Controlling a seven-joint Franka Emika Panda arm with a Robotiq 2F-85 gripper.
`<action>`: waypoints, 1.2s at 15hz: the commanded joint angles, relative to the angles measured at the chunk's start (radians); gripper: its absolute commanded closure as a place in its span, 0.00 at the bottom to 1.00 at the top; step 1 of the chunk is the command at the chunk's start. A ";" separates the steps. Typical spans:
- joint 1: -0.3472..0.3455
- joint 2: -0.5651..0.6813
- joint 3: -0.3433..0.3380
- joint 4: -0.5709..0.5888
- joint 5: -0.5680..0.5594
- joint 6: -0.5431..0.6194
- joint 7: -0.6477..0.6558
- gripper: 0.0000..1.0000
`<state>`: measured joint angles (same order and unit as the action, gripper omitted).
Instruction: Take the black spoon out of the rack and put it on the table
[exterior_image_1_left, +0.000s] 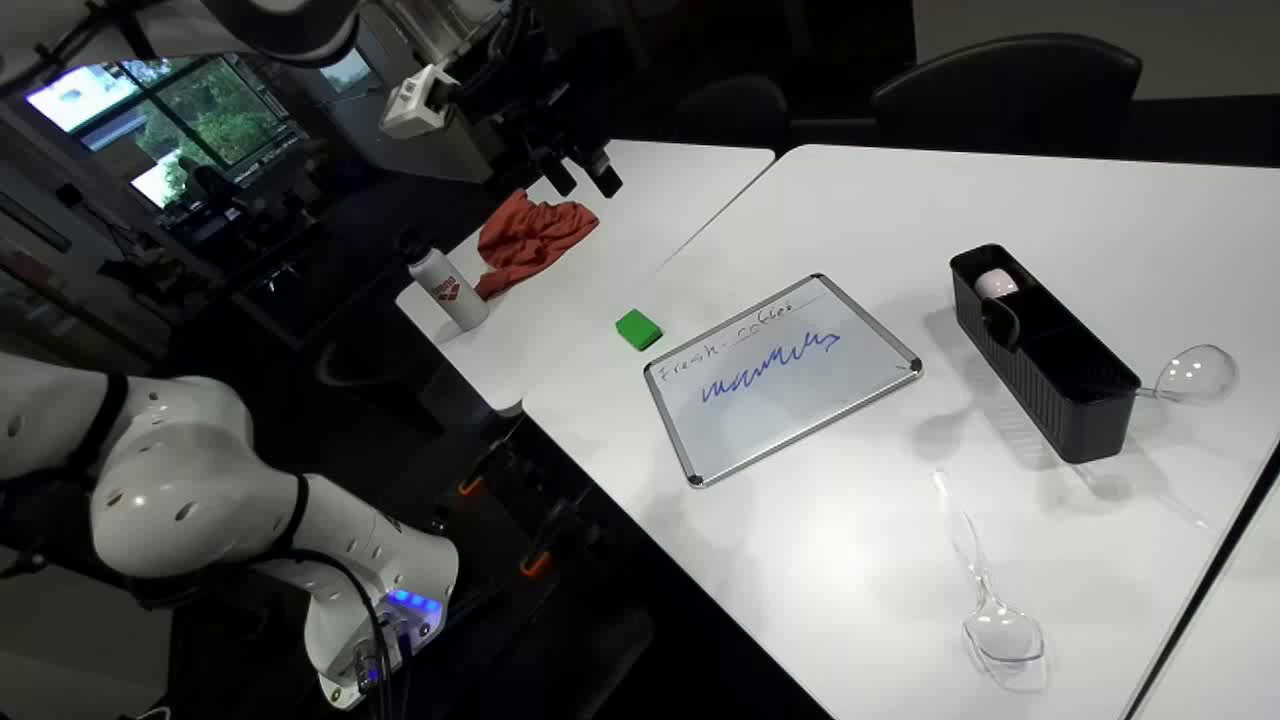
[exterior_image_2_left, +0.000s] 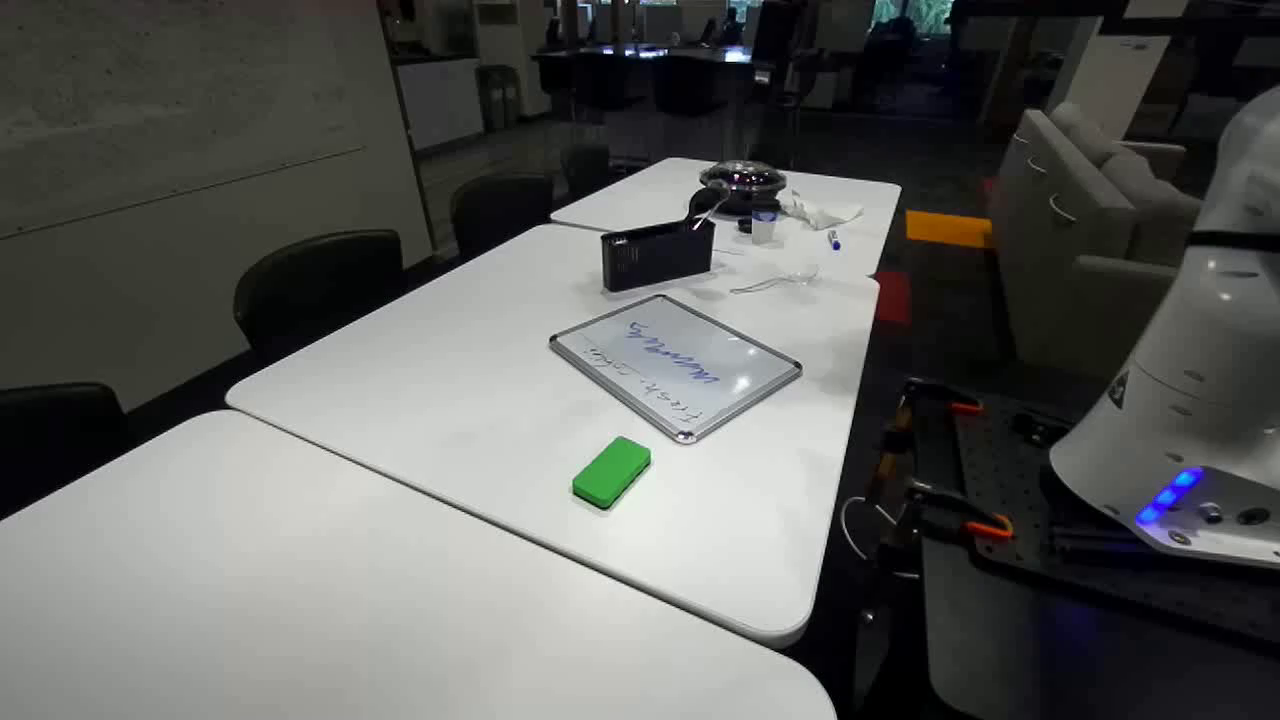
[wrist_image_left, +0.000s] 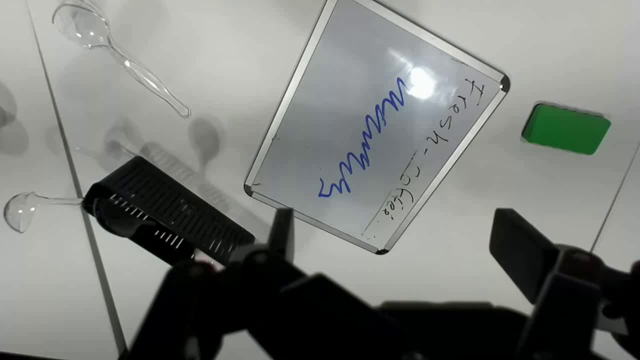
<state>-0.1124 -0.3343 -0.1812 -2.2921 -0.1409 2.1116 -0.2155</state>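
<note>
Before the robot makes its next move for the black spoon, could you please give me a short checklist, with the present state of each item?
1. Is the gripper open, with nothing held? Ok.
2. Is the black spoon in the rack, bowl above the rim? Ok.
3. Is the rack upright on the table? Ok.
4. Is the gripper over the black spoon? Not ok; it hangs away from the rack.
5. Is its handle free of the leaning clear spoon? Cannot tell; the rack hides the lower parts.
6. Does the landing spot avoid the whiteboard, green block and loose clear spoon? Cannot tell; no spot is named.
</note>
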 joint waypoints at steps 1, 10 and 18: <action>-0.006 0.001 0.005 0.002 0.003 -0.003 -0.002 0.00; -0.024 0.063 0.003 0.043 -0.016 0.055 0.046 0.00; -0.098 0.352 -0.004 0.229 -0.108 0.232 0.304 0.00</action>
<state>-0.1910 -0.1080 -0.1846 -2.1649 -0.1955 2.2976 -0.0345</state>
